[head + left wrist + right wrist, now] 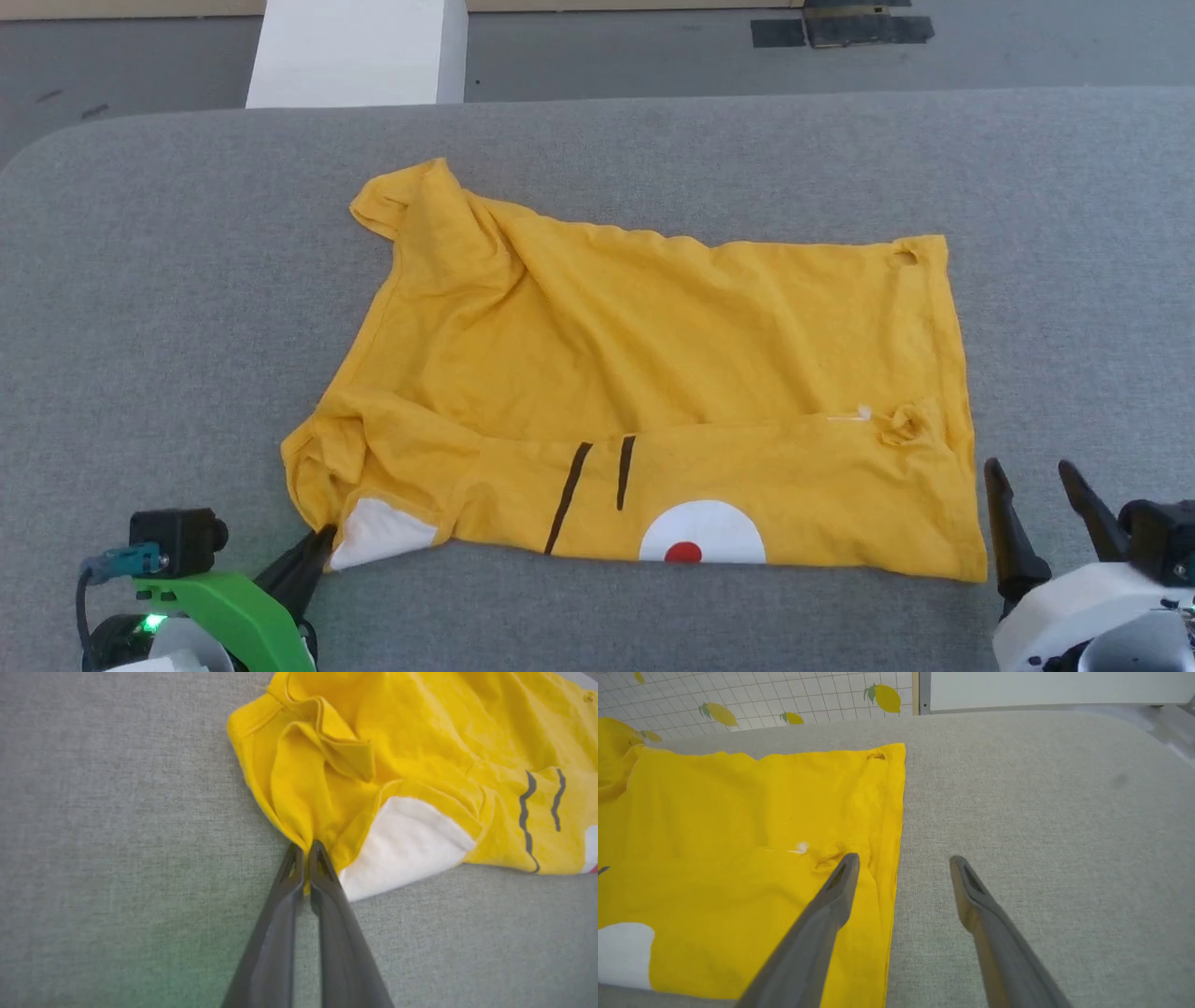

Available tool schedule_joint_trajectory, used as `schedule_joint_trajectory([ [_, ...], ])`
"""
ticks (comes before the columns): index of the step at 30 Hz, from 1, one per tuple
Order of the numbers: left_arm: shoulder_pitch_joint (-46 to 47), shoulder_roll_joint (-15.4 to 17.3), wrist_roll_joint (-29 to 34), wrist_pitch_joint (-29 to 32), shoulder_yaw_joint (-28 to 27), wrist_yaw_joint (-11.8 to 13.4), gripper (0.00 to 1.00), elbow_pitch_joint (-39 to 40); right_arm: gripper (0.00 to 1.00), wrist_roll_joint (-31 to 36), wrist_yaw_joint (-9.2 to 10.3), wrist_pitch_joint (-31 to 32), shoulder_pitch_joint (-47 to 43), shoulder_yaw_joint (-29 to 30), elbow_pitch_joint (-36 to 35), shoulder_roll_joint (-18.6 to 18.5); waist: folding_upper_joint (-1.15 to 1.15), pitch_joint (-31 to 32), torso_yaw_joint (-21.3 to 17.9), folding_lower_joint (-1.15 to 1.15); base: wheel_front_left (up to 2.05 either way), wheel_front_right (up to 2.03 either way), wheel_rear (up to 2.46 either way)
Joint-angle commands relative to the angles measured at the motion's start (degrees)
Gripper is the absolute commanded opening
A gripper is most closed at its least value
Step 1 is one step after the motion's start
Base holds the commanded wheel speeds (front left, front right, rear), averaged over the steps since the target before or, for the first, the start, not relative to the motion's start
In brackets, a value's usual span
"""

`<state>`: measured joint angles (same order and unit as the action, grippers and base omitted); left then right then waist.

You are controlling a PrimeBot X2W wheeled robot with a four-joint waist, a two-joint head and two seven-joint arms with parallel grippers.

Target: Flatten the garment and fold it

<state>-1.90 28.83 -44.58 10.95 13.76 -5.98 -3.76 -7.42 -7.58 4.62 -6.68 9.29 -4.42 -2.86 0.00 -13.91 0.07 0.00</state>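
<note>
The yellow T-shirt (653, 355) lay rumpled mid-frame on the grey table (187, 280), its lower-left corner pinched by the left gripper (317, 543) at the lower left, while the right gripper (1032, 471) stood spread at the lower right, just beside the shirt's edge.

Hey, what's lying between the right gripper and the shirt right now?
Nothing but bare grey table: the head view shows a thin strip of it between the right gripper and the shirt.
</note>
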Motion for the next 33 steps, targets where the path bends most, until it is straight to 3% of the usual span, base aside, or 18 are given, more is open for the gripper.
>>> schedule_joint_trajectory([
  [1, -0.6, 0.1, 0.3, -0.3, -0.1, 0.3, 0.0, 0.8, 1.0, -1.1, 0.09, 3.8, -0.3, 0.1, -0.5, 0.0, 0.0, -0.4, 0.4, 0.0, 0.0, 0.0, 0.0],
  [8, -0.4, 0.6, 1.4, -0.3, 0.2, 1.1, 0.0, 3.3, 1.0, -1.3, 0.09, 20.7, -2.5, -1.4, -3.1, 0.0, 0.0, -1.5, 1.2, 0.0, 0.0, 0.0, 0.0],
  [18, 0.0, 0.7, 1.0, -0.1, 0.5, 1.1, 0.0, 3.6, 1.0, -3.4, 0.09, 25.7, -1.3, -2.1, -0.5, 0.0, 0.0, -2.5, 1.9, 0.0, 0.0, 0.0, 0.0],
  [19, 0.1, 0.8, 1.0, 0.0, 0.5, 1.1, 0.0, 3.6, 0.47, -3.6, 0.09, 26.1, -1.1, -2.3, 0.0, 0.0, 0.0, -2.5, 2.0, 0.0, 0.0, 0.0, 0.0],
  [20, 0.2, 0.8, 0.9, 0.0, 0.5, 1.1, 0.0, 3.5, 0.29, -3.8, 0.09, 26.4, -0.9, -2.6, 0.4, 0.0, 0.0, -2.4, 2.1, 0.0, 0.0, 0.0, 0.0],
  [21, 0.3, 0.7, 0.8, 0.0, 0.5, 1.1, 0.0, 3.5, 0.0, -4.1, 0.09, 26.5, -0.7, -2.7, 0.6, 0.0, 0.0, -2.4, 2.1, 0.0, 0.0, 0.0, 0.0],
  [28, 0.0, 0.0, -2.1, 0.3, 0.3, 0.6, 0.0, 3.7, 0.0, -5.2, 0.09, 25.2, 1.2, -1.9, 0.5, 0.0, 0.0, -1.0, 2.0, 0.0, 0.0, 0.0, 0.0],
  [33, -1.4, 1.3, -4.5, 1.0, -1.3, 0.4, 0.0, 5.0, 0.0, -6.0, 0.09, 25.6, 2.4, 1.0, -1.5, 0.0, 0.0, 1.0, 1.8, 0.0, 0.0, 0.0, 0.0],
])
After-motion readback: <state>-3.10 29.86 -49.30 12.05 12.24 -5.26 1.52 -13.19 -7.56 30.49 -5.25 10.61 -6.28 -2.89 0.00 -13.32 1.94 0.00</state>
